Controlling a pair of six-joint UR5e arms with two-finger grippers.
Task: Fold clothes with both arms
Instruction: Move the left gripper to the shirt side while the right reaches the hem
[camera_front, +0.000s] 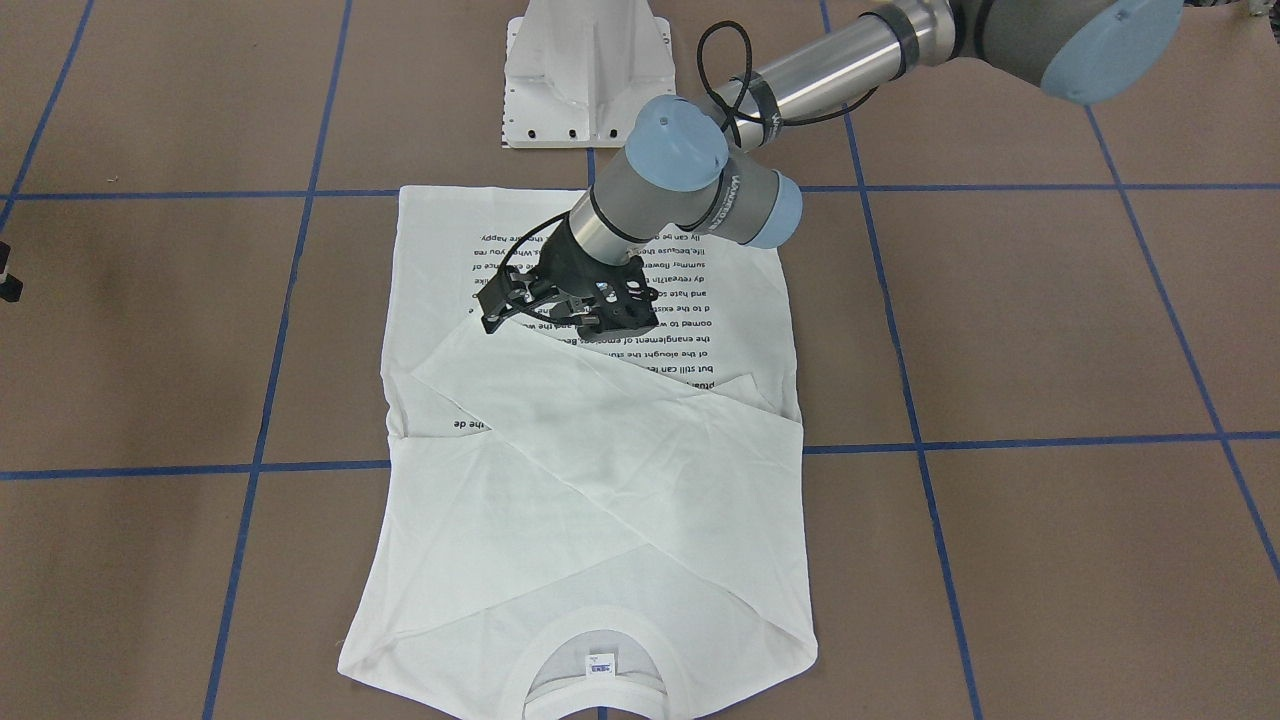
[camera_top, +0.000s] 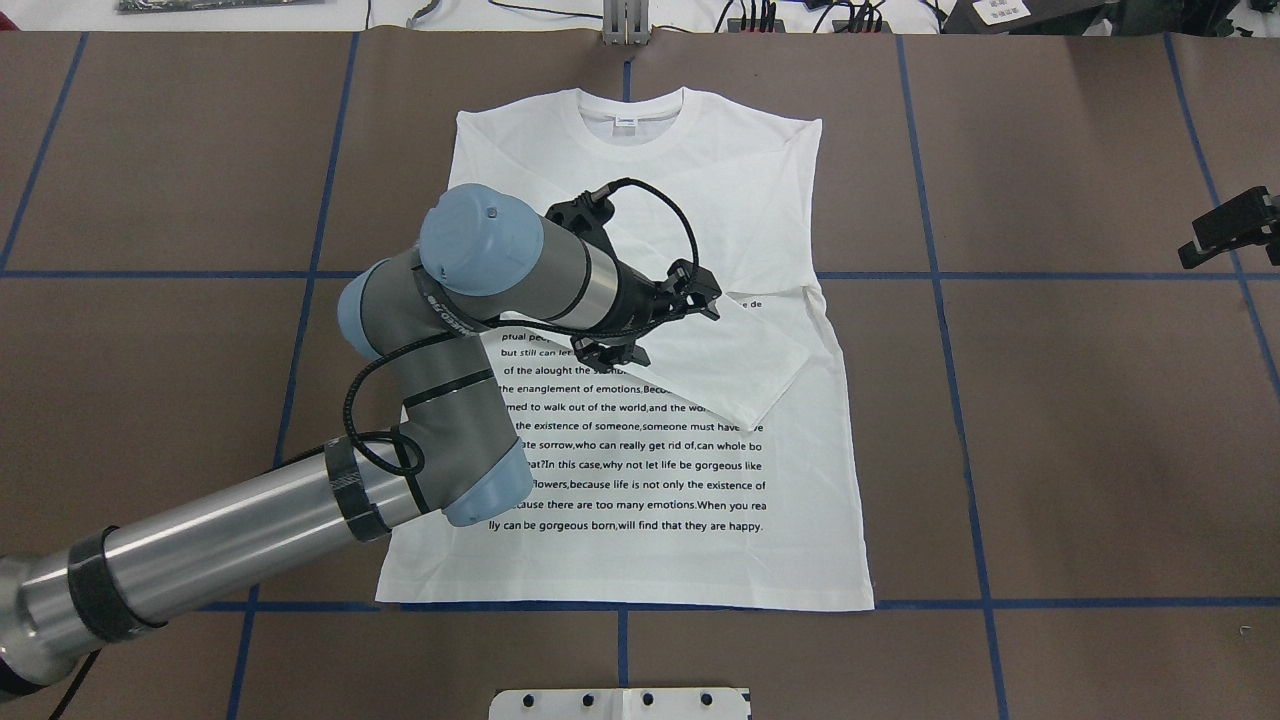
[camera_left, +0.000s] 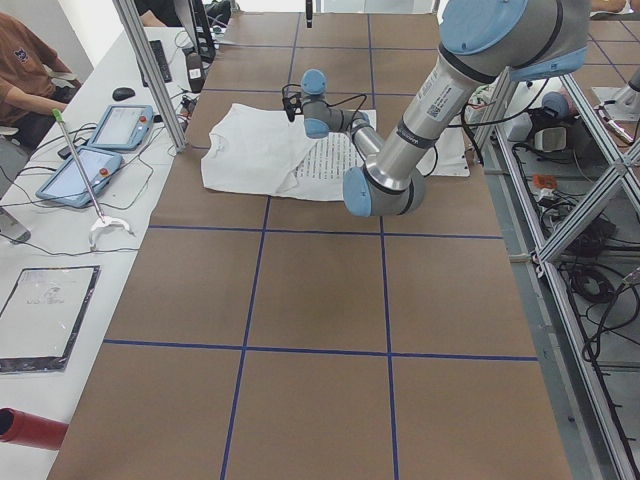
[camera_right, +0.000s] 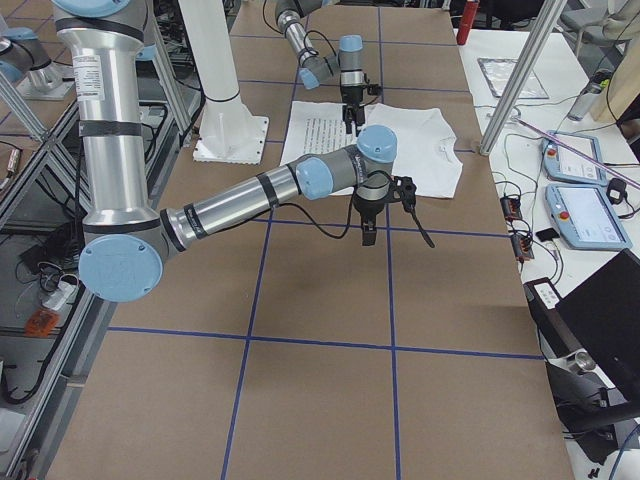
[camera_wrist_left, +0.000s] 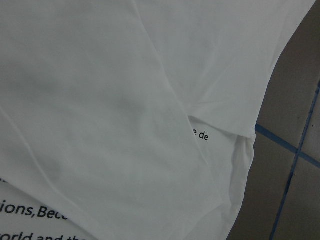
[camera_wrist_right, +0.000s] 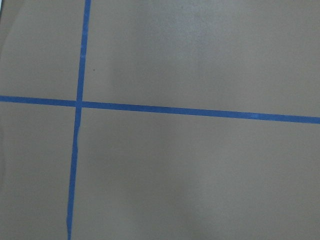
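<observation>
The white T-shirt (camera_top: 810, 520) lies flat and face up on the brown table (camera_top: 1080, 420). Its collar (camera_top: 630, 105) is at 12 o'clock from me and its hem (camera_top: 640, 604) at 6 o'clock, near my base. As I judge it, the sleeve stage is done. The 2 long sleeves look folded in over the chest, crossing each other. The cuff (camera_top: 765, 385) of the upper sleeve points toward 4 o'clock and hides the upper right part of the printed text (camera_top: 630, 465). My left gripper (camera_top: 655, 322) hangs over the middle of the shirt, at the edge of that upper sleeve, with its jaws spread wide and holding nothing. My left wrist camera sees only cloth and a strip of table, with no pinched fold. My right gripper (camera_top: 1228, 232) hangs well apart from the shirt at 3 o'clock. It is over bare table crossed by blue tape lines (camera_wrist_right: 200, 111), and its jaws are spread wide. What is left, I reckon, is the body itself. The 2 sides are not yet brought in and the hem is not yet carried up toward the collar, so the shirt lies at full length. I put that at about 1 of 3 stages done. The larger folds ahead will likely want both my grippers on the cloth.
</observation>
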